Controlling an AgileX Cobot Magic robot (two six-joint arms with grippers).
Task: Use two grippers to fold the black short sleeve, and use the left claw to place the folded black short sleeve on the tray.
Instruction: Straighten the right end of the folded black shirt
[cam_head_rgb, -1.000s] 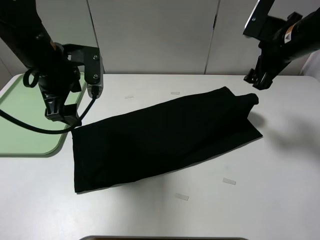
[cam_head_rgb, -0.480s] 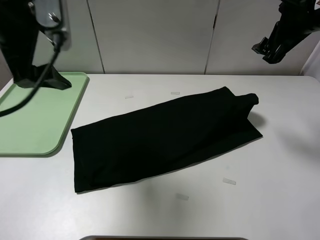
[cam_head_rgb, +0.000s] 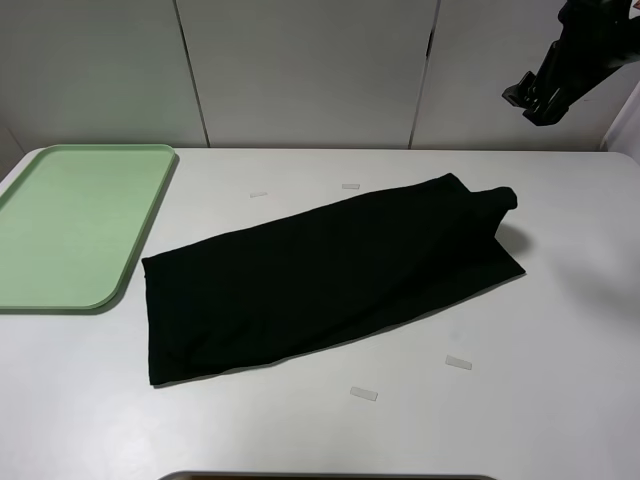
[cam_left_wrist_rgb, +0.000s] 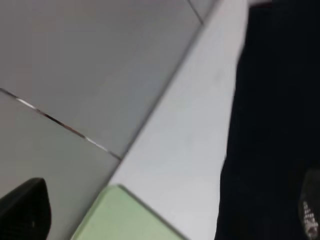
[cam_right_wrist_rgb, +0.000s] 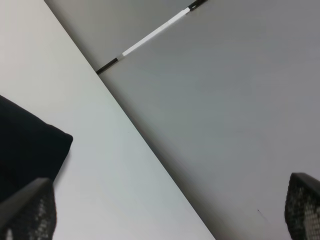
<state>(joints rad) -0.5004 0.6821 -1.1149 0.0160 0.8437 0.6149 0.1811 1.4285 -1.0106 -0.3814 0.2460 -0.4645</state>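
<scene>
Black short sleeve (cam_head_rgb: 320, 275) lies diagonally from the tray (cam_head_rgb: 70, 230) rightward; left gripper (cam_left_wrist_rgb: 167, 215) and right gripper (cam_head_rgb: 527, 103) hang high near opposite ends, fingers apart.

A white table (cam_head_rgb: 560, 400) stands before a grey panelled wall (cam_head_rgb: 300, 70) with two dark vertical seams (cam_head_rgb: 190, 70). Four small pale strips lie flat on the table: two toward the back (cam_head_rgb: 258, 194) (cam_head_rgb: 350, 186), two toward the front (cam_head_rgb: 458, 363) (cam_head_rgb: 364, 394).
</scene>
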